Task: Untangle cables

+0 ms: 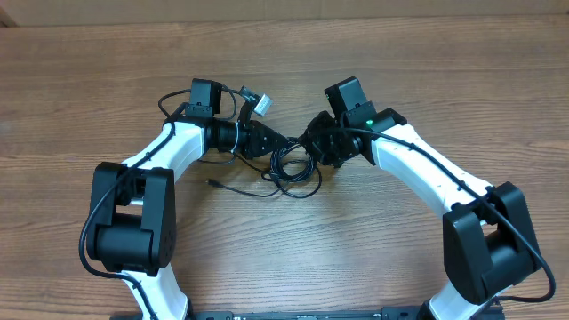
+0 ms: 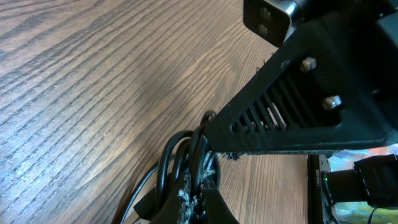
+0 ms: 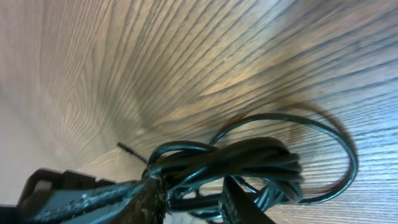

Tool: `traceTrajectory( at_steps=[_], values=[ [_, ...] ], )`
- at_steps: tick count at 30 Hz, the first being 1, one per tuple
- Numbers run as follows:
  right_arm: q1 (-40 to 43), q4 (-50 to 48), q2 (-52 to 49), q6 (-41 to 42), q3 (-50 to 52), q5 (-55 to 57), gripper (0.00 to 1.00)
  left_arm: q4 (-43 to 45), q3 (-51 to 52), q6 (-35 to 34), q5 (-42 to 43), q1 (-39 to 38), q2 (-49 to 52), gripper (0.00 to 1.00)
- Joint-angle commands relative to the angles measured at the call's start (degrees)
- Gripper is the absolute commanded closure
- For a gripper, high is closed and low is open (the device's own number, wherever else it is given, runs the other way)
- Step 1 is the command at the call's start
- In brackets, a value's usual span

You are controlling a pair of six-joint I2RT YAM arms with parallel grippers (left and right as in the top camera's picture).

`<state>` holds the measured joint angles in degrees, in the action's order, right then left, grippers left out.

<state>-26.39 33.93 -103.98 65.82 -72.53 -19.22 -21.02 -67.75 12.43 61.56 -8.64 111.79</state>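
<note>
The cables (image 1: 290, 165) are thin black cords in a tangled coil at the table's middle, with one loose plug end (image 1: 213, 184) trailing left. My left gripper (image 1: 283, 142) is at the coil's upper left. In the left wrist view its fingers (image 2: 200, 194) are pinched shut on a strand of the cables (image 2: 173, 163). My right gripper (image 1: 311, 148) meets the coil from the right. In the right wrist view its fingers (image 3: 194, 202) stand apart, with strands of the coil (image 3: 249, 158) lying between and over them. A big loop (image 3: 348, 155) hangs free to the right.
The right arm's black gripper body (image 2: 311, 106) crosses close over my left fingers. A silver-white camera (image 1: 263, 104) sits on a mount above the left gripper. Bare wooden table (image 1: 284, 53) lies all around.
</note>
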Motion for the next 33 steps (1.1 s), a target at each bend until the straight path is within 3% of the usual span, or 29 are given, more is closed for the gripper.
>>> traceTrajectory(
  at_steps=[1, 13, 25, 27, 29, 33],
  values=[
    [-1.11, 0.85, 1.86, 0.42, -0.07, 4.52, 0.74, 0.31, -1.09, -0.46, 2.6, -0.39, 0.92, 0.96],
    [-2.84, 1.46, 1.27, 0.44, 0.52, 8.68, 0.8, 0.28, -1.09, -0.9, 1.92, -0.39, 0.94, 0.96],
    [-6.56, -0.9, 1.09, 4.9, 4.13, 13.22, 0.81, 0.13, -1.09, -7.5, -16.39, -4.0, 0.94, 0.96],
    [-7.06, -1.46, 1.09, 4.02, 4.17, 13.57, 0.8, 0.09, -1.09, -9.77, -21.11, -4.48, 0.94, 0.92],
    [-7.26, -1.77, 1.09, 2.73, 4.17, 14.32, 0.8, 0.02, -1.09, -10.84, -23.12, -4.46, 0.94, 0.79],
    [-7.28, -1.51, 1.09, 2.71, 4.24, 15.34, 0.85, -1.07, -1.09, -10.93, -23.23, -4.42, 0.94, 0.72]
  ],
)
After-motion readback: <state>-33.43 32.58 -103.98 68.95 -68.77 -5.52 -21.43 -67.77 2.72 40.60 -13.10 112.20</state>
